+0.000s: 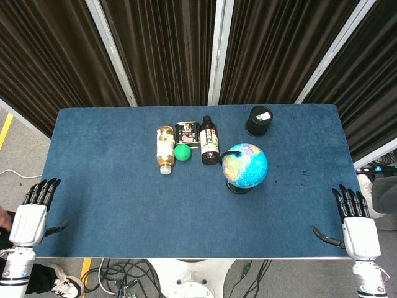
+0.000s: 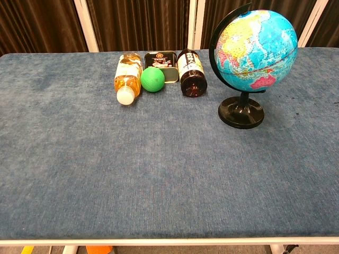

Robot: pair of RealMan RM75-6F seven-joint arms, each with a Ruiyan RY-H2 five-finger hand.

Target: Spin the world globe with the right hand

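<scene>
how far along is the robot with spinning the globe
Nothing looks done yet. The globe stands upright on its black base, untouched. The right hand hovers by the table's near right edge, fingers apart, holding nothing; the left hand likewise. Reaching for the globe and spinning it all remains.

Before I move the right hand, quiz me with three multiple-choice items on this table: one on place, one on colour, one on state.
1. The globe stands: A) at the table's far left, B) right of the dark bottle, C) on the black cup.
2. The ball is: A) green, B) red, C) white.
3. The right hand is: A) gripping the globe, B) holding a bottle, C) open, holding nothing.

Answers: 1 B, the head view shows the bottle to its left. 2 A, green in both views. 3 C, its fingers are apart at the table's near right corner, clear of the globe.
</scene>
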